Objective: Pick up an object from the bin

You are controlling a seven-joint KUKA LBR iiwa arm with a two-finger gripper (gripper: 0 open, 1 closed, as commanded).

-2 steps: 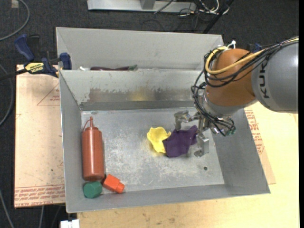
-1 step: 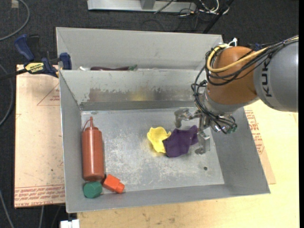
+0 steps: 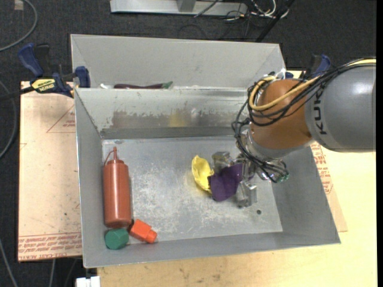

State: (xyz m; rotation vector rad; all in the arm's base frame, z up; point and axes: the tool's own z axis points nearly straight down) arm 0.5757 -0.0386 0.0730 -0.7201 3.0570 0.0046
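My gripper (image 3: 234,177) is low in the right half of the bin, under the arm's orange cover. It stands open, with one grey finger (image 3: 222,158) behind and the other beside (image 3: 246,195) a crumpled purple thing (image 3: 224,184). The purple thing lies on the bin floor between them. A crumpled yellow thing (image 3: 201,172) touches the purple one on its left side, just outside the fingers.
A tall red-brown squeeze bottle (image 3: 116,190) lies along the bin's left wall. At its lower end sit a green lump (image 3: 116,238) and a small orange block (image 3: 143,231). Bare floor stretches between the bottle and the yellow thing.
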